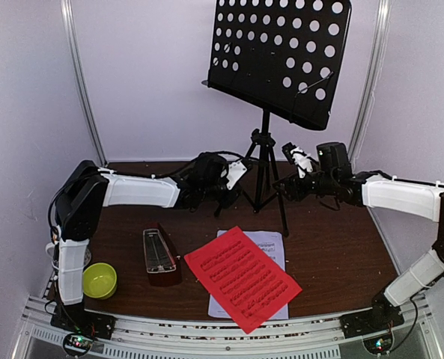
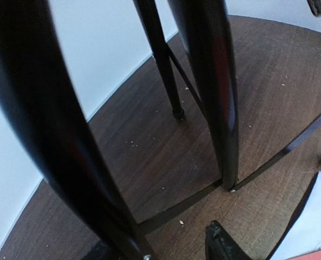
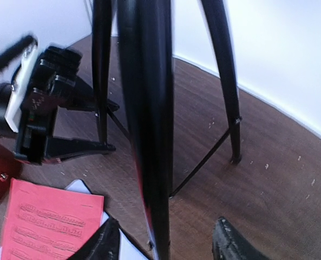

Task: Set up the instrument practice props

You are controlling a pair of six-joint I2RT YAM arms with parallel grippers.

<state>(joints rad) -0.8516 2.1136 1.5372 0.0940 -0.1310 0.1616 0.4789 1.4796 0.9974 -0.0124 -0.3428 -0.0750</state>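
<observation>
The black music stand (image 1: 281,52) stands at the back of the table on its tripod (image 1: 265,168). My left gripper (image 1: 240,182) is open at the tripod's left side. In the left wrist view (image 2: 160,252) a tripod leg (image 2: 68,135) passes between the jaws. My right gripper (image 1: 287,185) is open at the right side. In the right wrist view (image 3: 163,246) it straddles another leg (image 3: 149,108). The red sheet (image 1: 240,277) lies on the white sheet (image 1: 270,245) at the front. The dark-wood metronome (image 1: 159,256) stands to their left.
A yellow-green bowl (image 1: 99,280) sits at the front left by the left arm's base. White walls close in the back and both sides. The left gripper's body (image 3: 35,108) shows across the tripod in the right wrist view, close to the red sheet (image 3: 52,222).
</observation>
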